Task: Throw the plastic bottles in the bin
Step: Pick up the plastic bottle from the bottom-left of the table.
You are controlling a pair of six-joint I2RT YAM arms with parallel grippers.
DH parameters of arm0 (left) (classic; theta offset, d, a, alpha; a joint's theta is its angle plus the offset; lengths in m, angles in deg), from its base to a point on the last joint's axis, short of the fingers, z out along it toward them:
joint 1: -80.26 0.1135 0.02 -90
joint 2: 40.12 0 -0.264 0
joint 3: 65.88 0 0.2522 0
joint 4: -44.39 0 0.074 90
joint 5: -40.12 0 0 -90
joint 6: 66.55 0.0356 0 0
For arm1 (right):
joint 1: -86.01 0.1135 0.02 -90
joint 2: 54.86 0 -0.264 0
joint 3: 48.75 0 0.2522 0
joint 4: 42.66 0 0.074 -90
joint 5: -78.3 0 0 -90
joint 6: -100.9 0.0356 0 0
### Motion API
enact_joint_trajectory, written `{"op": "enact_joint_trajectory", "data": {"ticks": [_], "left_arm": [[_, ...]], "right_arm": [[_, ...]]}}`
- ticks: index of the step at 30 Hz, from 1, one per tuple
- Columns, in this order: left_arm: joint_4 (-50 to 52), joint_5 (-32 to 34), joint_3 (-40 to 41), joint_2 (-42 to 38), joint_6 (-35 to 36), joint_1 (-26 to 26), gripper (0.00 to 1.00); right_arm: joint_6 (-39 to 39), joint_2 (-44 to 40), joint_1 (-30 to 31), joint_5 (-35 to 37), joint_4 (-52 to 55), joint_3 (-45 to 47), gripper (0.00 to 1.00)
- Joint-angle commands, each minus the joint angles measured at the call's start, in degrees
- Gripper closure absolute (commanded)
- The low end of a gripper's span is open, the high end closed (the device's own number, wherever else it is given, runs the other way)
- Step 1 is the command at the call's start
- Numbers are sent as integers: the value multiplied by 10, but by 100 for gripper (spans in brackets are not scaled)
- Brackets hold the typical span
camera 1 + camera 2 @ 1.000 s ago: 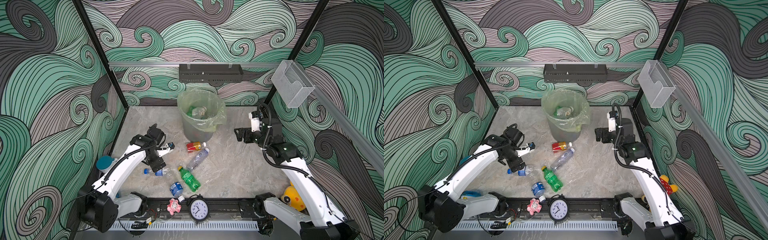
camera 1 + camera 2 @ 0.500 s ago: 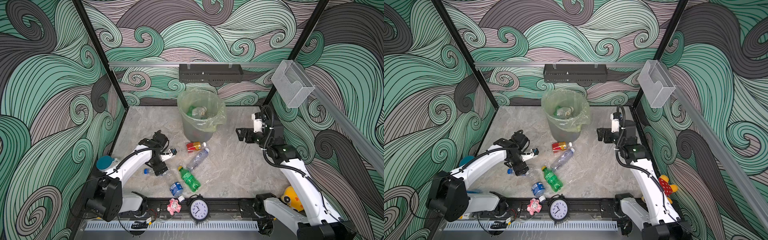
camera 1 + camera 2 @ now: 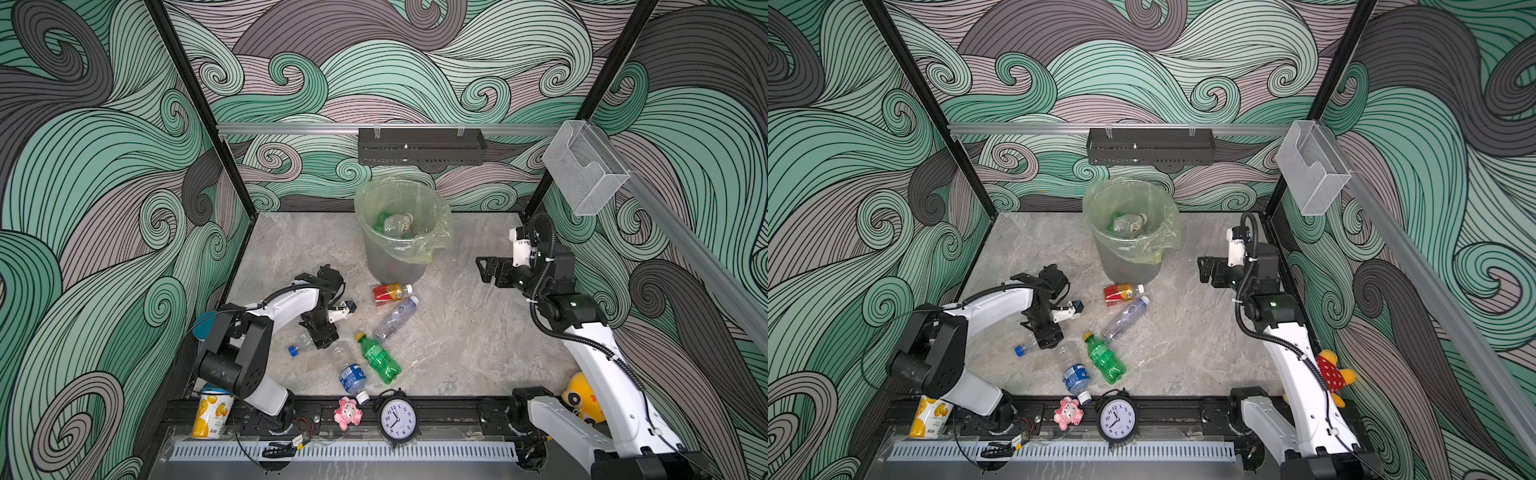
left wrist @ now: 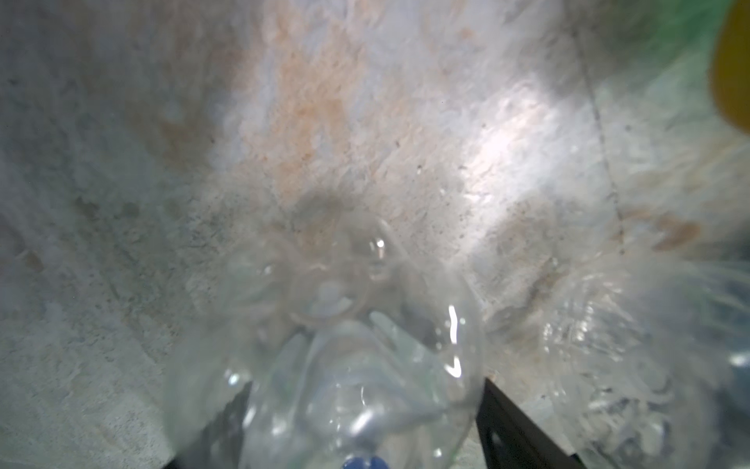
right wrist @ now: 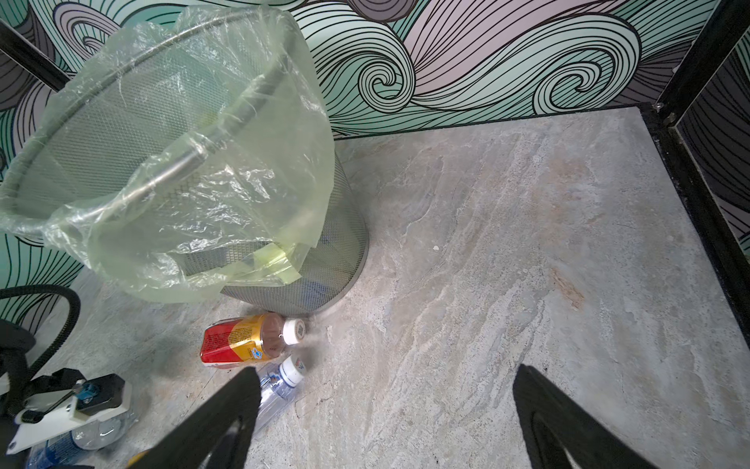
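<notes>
Clear blue-capped plastic bottle (image 3: 301, 344) lies on grey stone counter (image 3: 457, 332), front-left of round grey bag-lined bin (image 3: 399, 266), between jaws of left claw (image 3: 323, 336); clamped or not, can't tell. Right claw (image 5: 385, 369) spread wide, empty, right of bin. Red-orange labelled bottle (image 3: 388, 292) just before bin.

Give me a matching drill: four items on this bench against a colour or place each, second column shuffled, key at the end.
1 green bottle
2 red bottle
3 clock
4 can

A yellow and white, upright
B nearest the bin, white cap
C lying flat, yellow cap
D white face, black rim

Pairs: 1-C, 2-B, 3-D, 4-A
</notes>
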Motion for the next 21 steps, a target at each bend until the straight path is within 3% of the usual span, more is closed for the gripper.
{"op": "enact_joint_trajectory", "data": {"ticks": [1, 5, 8, 16, 21], "left_arm": [[14, 22, -31, 36, -18, -5, 25], [20, 43, -47, 49, -22, -5, 40], [16, 46, -46, 39, -25, -5, 43], [-4, 48, -63, -48, -71, 7, 44], [-32, 23, -67, -150, -106, 39, 44]], "right_arm": [[4, -13, -5, -9, -4, 10, 3], [-7, -25, -10, -7, 11, 8, 3], [-11, -30, -15, -6, 15, 11, 3], [-3, -7, -18, -35, 10, 13, 4], [1, 8, -18, -48, 14, 15, 5]]}}
